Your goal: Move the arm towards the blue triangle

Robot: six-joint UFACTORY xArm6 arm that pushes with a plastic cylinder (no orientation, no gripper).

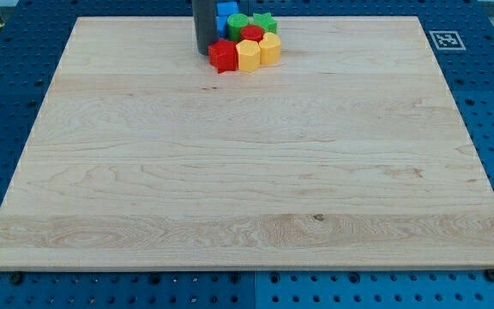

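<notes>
A tight cluster of blocks sits at the view's top edge of the wooden board (247, 172). A blue block (227, 9) is at the cluster's top left, partly hidden behind my rod; more blue shows just below it (220, 27), and I cannot make out either shape. My tip (204, 52) rests on the board at the cluster's left side, right beside the blue pieces and just above-left of a red star-like block (223, 56). Two yellow blocks (248, 56) (269, 47), a red round block (252, 34), a green block (239, 23) and a green star (266, 21) complete the cluster.
The board lies on a blue perforated table (15, 51). A black-and-white marker tag (445, 39) sits just off the board's top right corner. The cluster is close to the board's top edge.
</notes>
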